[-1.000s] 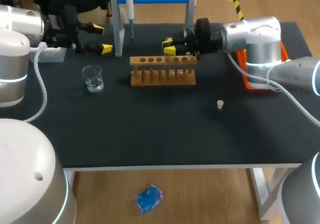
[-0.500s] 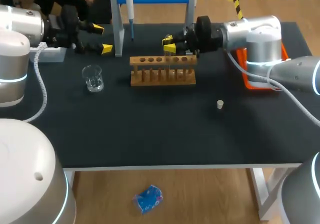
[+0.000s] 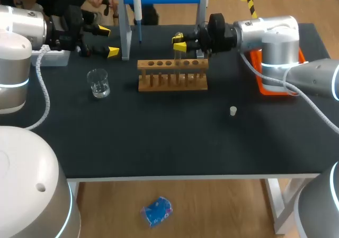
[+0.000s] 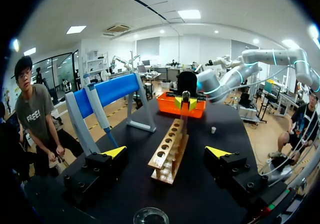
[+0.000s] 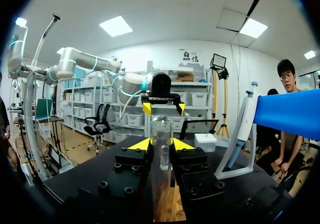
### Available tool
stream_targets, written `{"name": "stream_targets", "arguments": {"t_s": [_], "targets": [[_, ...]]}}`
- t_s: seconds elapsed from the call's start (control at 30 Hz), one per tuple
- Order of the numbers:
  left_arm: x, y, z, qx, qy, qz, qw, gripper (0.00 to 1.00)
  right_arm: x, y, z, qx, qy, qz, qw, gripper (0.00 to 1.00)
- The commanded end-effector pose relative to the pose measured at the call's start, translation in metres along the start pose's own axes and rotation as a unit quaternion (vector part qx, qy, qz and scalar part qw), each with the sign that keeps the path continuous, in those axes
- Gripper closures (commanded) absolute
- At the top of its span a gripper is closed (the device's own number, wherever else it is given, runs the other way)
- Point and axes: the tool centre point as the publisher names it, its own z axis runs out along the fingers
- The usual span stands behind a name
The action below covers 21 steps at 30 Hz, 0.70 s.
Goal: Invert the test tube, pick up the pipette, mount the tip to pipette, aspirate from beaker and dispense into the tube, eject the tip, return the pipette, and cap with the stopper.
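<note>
Evidently the inverting step is in hand: a clear glass test tube (image 5: 161, 134) is gripped upright between the yellow-tipped fingers of the right gripper (image 5: 160, 144), over the pale wooden rack (image 3: 172, 75). Next, a wrist roll is called for to turn it over, while the left gripper (image 3: 107, 41) is held wide open and empty. No writing can be read on either.

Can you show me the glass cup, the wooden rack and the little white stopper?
glass cup (image 3: 98, 85): head view, on its clear side wall.
wooden rack (image 3: 172, 87): head view, on its bottom board.
white stopper (image 3: 233, 110): head view, on its top.
</note>
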Motion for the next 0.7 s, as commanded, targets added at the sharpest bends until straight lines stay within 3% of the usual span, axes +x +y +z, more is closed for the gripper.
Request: {"name": "stream_targets", "arguments": {"t_s": [0.03, 0.7], "targets": [[0.0, 0.0, 0.0, -0.001, 0.0, 0.0, 1.0, 0.0, 0.002, 0.008, 0.0, 0.002, -0.004, -0.002, 1.0, 1.0], [0.0, 0.0, 0.0, -0.001, 0.0, 0.0, 1.0, 0.0, 0.006, 0.034, 0.002, -0.014, -0.007, -0.006, 1.0, 1.0]]}}
